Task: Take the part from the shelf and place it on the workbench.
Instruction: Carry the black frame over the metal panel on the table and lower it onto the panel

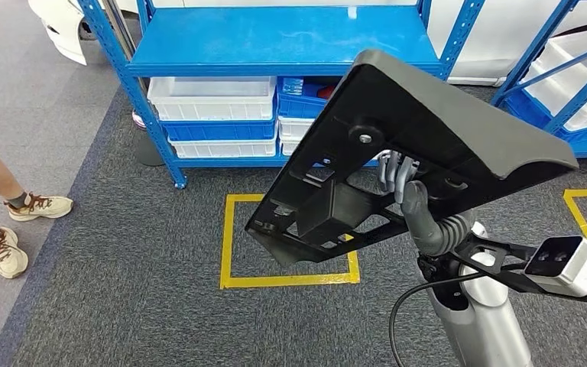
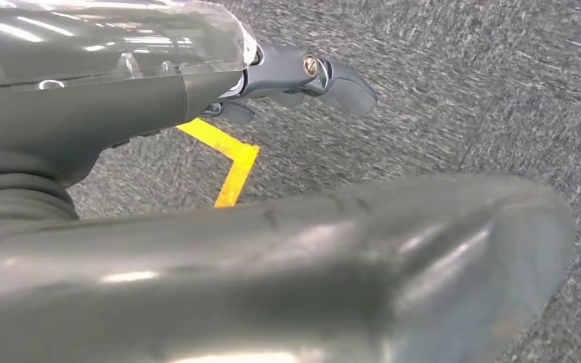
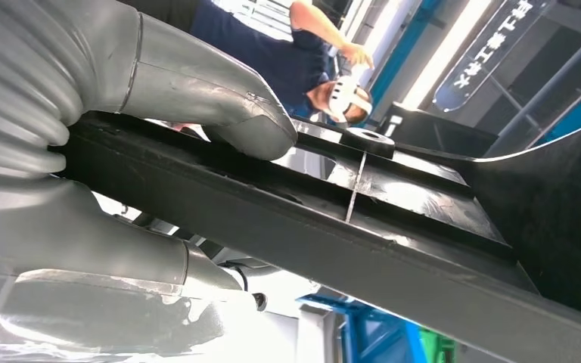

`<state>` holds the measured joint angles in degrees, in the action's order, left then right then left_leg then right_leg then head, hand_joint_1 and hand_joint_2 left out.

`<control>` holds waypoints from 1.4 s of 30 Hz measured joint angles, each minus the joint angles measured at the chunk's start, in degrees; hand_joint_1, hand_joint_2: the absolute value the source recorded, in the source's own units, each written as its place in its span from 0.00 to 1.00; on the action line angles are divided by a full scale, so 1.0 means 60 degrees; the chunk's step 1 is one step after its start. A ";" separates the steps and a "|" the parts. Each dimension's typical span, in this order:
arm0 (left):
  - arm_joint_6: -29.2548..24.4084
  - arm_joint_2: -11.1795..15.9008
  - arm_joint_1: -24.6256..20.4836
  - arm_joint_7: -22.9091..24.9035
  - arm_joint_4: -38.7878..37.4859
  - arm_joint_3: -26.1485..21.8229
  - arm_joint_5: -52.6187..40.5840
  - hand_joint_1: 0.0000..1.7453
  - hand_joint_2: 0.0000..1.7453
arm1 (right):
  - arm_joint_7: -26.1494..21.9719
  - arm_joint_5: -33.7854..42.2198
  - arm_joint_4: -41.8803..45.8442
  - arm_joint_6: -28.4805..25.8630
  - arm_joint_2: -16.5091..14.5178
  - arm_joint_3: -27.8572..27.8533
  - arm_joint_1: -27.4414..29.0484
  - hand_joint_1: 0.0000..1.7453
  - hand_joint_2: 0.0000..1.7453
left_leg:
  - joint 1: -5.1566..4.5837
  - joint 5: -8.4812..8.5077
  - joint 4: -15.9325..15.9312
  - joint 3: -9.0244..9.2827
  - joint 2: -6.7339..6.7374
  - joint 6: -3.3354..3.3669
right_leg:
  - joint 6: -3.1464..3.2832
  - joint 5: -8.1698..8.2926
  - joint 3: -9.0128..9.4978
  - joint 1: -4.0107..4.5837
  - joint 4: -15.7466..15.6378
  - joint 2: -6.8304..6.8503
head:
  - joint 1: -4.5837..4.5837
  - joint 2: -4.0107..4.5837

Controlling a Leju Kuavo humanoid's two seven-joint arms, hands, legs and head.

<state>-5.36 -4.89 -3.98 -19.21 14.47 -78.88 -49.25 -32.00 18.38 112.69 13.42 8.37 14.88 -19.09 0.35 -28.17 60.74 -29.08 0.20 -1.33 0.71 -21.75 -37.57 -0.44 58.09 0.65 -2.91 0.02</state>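
The right hand [image 1: 409,191], raised at centre right of the head view, grips a large black plastic part [image 1: 428,130] by a rib on its underside; the part tilts above the arm and covers much of the frame's middle, held in the air over the carpet. In the right wrist view the thick grey thumb [image 3: 227,113] presses on one face of a black bar of the part [image 3: 393,249] while the other fingers [image 3: 106,249] close on the opposite face. A white-and-black camera unit [image 1: 569,264] sits on a bracket at the wrist, lower right.

The left hand [image 2: 295,76] hangs over grey carpet [image 2: 461,98], fingers loosely extended and holding nothing.

Beyond the part, a square of yellow tape [image 1: 233,241] marks the carpet at centre. A blue shelf [image 1: 275,38] stands at the top of the frame, with white bins [image 1: 214,95] on its lower level. At the left edge stand a person's legs in beige sneakers [image 1: 38,206].
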 joint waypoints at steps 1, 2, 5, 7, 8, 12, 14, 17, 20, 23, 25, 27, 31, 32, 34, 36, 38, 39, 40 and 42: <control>0.0000 0.0000 -0.0009 0.0017 0.0000 0.0001 -0.0022 0.00 0.00 | -0.0083 -0.0003 -0.0001 0.0013 0.0000 0.0000 0.0030 1.00 1.00 | -0.0019 -0.0187 -0.0489 0.0298 -0.0008 0.0052 | -0.0055 0.0069 -0.0022 0.0008 0.0008 0.0004 | 0.0000 0.0000; 0.0001 0.0000 -0.0009 0.0032 0.0000 0.0001 -0.0033 0.00 0.00 | -0.0165 0.0003 -0.0004 0.0038 0.0000 0.0000 0.0066 1.00 1.00 | -0.0039 -0.0286 -0.0734 0.0415 -0.0011 0.0109 | -0.0113 0.0139 -0.0031 0.0017 0.0003 0.0008 | 0.0001 0.0000; 0.0012 -0.0001 0.0025 0.0045 0.0000 -0.0001 -0.0015 0.00 0.00 | -0.0372 0.0122 -0.0045 0.0210 0.0019 -0.0012 0.0186 1.00 1.00 | -0.0009 -0.0126 -0.0803 0.0308 0.0039 0.0321 | -0.0275 0.0008 -0.0155 -0.0017 0.0209 -0.0022 | 0.0004 0.0000; 0.0034 0.0000 0.0026 0.0022 0.0000 -0.0001 -0.0006 0.00 0.00 | -0.0447 0.0240 -0.0084 0.0348 0.0040 -0.0050 0.0234 1.00 1.00 | -0.0015 0.0030 -0.0810 0.0159 0.0080 0.0430 | -0.0356 -0.0713 -0.0525 -0.0048 0.1165 -0.0056 | 0.0004 0.0000; 0.0048 0.0002 0.0023 0.0010 0.0000 -0.0001 -0.0006 0.00 0.00 | -0.0465 0.0284 -0.0101 0.0407 0.0044 -0.0082 0.0254 1.00 1.00 | -0.0031 0.0102 -0.0800 0.0060 0.0085 0.0461 | -0.0386 -0.1123 -0.0760 -0.0053 0.1840 -0.0062 | 0.0004 0.0000; 0.0076 0.0006 0.0055 -0.0001 0.0000 -0.0001 -0.0030 0.00 0.00 | -0.0483 0.0369 -0.0158 0.0544 0.0044 -0.0288 0.0419 1.00 1.00 | -0.0081 0.0286 -0.0702 -0.0259 0.0078 0.0461 | -0.0368 -0.1258 -0.0434 -0.0050 0.2211 -0.0063 | 0.0003 0.0000; 0.0089 0.0005 0.0076 -0.0001 0.0000 -0.0001 -0.0060 0.00 0.00 | -0.0491 0.0374 -0.0159 0.0608 0.0044 -0.0418 0.0483 1.00 1.00 | -0.0106 0.0313 -0.0648 -0.0321 0.0075 0.0434 | -0.0244 -0.0863 0.0441 -0.0013 0.0916 -0.0059 | 0.0004 0.0000; 0.0131 0.0008 0.0073 -0.0011 0.0000 -0.0001 -0.0124 0.00 0.00 | -0.0590 0.0264 -0.0141 0.0850 0.0044 -0.0694 0.0614 1.00 1.00 | -0.0113 0.0375 -0.0591 -0.0418 0.0079 0.0307 | -0.0066 -0.0816 0.0896 0.0093 0.0034 -0.0047 | 0.0002 0.0000; 0.0222 0.0053 0.0073 -0.0054 0.0001 0.0001 -0.0199 0.00 0.00 | -0.0672 0.0109 -0.0132 0.1102 0.0042 -0.0959 0.0797 1.00 1.00 | -0.0100 0.0296 -0.0474 -0.0495 0.0063 0.0161 | 0.0058 -0.0681 0.0881 0.0045 -0.0113 -0.0025 | 0.0001 0.0000; 0.0240 0.0114 0.0074 -0.0084 0.0000 0.0003 -0.0201 0.00 0.00 | -0.0657 0.0088 -0.0135 0.1281 0.0027 -0.1070 0.0842 1.00 1.00 | -0.0058 -0.0565 0.0899 -0.1097 0.0031 0.0017 | 0.0159 -0.0555 0.0818 -0.0014 -0.0210 -0.0056 | 0.0000 0.0000; 0.0216 0.0154 0.0083 -0.0096 0.0000 0.0003 -0.0188 0.00 0.00 | -0.0613 0.0093 -0.0146 0.1362 0.0017 -0.1107 0.0863 1.00 1.00 | -0.0011 -0.1012 0.2003 -0.1546 0.0030 -0.0057 | 0.0152 -0.0506 0.0716 -0.0014 -0.0174 -0.0142 | 0.0000 0.0000; 0.0202 0.0177 0.0090 -0.0111 0.0000 0.0003 -0.0183 0.00 0.00 | -0.0587 0.0096 -0.0157 0.1391 0.0003 -0.1131 0.0876 1.00 1.00 | 0.0030 -0.0766 0.1836 -0.1379 0.0021 -0.0086 | 0.0116 -0.0463 0.0632 -0.0022 -0.0122 -0.0271 | 0.0000 0.0000; 0.0198 0.0227 0.0091 -0.0149 0.0000 0.0003 -0.0176 0.00 0.00 | -0.0588 0.0086 -0.0156 0.1390 -0.0043 -0.1191 0.0868 1.00 1.00 | 0.0085 0.0044 -0.0430 -0.0166 -0.0473 -0.0005 | -0.0023 -0.0389 0.0478 -0.0011 0.0025 -0.0568 | 0.0000 0.0000; 0.0199 0.0244 0.0093 -0.0145 0.0000 0.0002 -0.0170 0.00 0.00 | -0.0596 0.0067 -0.0149 0.1393 -0.0049 -0.1202 0.0874 1.00 1.00 | 0.0071 0.0023 -0.0555 -0.0123 -0.0530 0.0034 | -0.0084 -0.0354 0.0432 -0.0012 0.0036 -0.0643 | 0.0000 0.0000; 0.0199 0.0269 0.0090 -0.0119 0.0000 0.0000 -0.0143 0.00 0.00 | -0.0647 -0.0038 -0.0098 0.1401 -0.0051 -0.1211 0.0933 1.00 1.00 | 0.0061 0.0089 -0.0592 -0.0131 -0.0383 0.0139 | -0.0209 -0.0291 0.0368 -0.0034 0.0031 -0.0759 | 0.0000 0.0000; 0.0191 0.0296 0.0080 -0.0066 0.0000 -0.0001 -0.0101 0.00 0.00 | -0.0768 -0.0221 0.0012 0.1389 -0.0051 -0.1209 0.1003 1.00 1.00 | 0.0087 0.0185 -0.0655 -0.0139 -0.0210 0.0278 | -0.0303 -0.0509 0.0213 -0.0046 0.0316 -0.0581 | 0.0001 0.0000; 0.0181 0.0323 0.0099 0.0007 0.0000 -0.0001 -0.0084 0.00 0.00 | -0.0902 -0.0395 0.0162 0.1328 -0.0056 -0.1191 0.1049 1.00 1.00 | 0.0085 0.0238 -0.0682 -0.0185 -0.0024 0.0364 | -0.0375 -0.1134 -0.0251 -0.0059 0.1337 -0.0285 | 0.0002 0.0000; 0.0177 0.0337 0.0116 0.0039 0.0000 -0.0001 -0.0087 0.00 0.00 | -0.0941 -0.0455 0.0250 0.1277 -0.0063 -0.1179 0.1079 1.00 1.00 | 0.0073 0.0247 -0.0678 -0.0215 0.0067 0.0381 | -0.0409 -0.1450 -0.0544 -0.0067 0.2002 -0.0219 | 0.0001 0.0000; 0.0177 0.0350 0.0129 0.0066 0.0000 -0.0001 -0.0095 0.00 0.00 | -0.0960 -0.0504 0.0349 0.1219 -0.0076 -0.1168 0.1118 1.00 1.00 | 0.0062 0.0252 -0.0675 -0.0238 0.0165 0.0385 | -0.0434 -0.1640 -0.0759 -0.0073 0.2528 -0.0189 | 0.0001 0.0000; 0.0176 0.0374 0.0129 0.0102 0.0000 -0.0001 -0.0109 0.00 0.00 | -0.0947 -0.0557 0.0540 0.1119 -0.0100 -0.1147 0.1175 1.00 1.00 | 0.0049 0.0252 -0.0663 -0.0255 0.0354 0.0379 | -0.0443 -0.1494 -0.0676 -0.0077 0.2566 -0.0132 | 0.0002 0.0000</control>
<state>-4.31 -2.64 -3.21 -18.59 14.47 -78.88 -49.90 -37.68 15.03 115.93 20.14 7.77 8.01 -12.04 0.65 -26.65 56.77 -30.61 2.32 0.94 -1.95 -30.72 -41.62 -0.90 73.48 -0.14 -2.90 0.02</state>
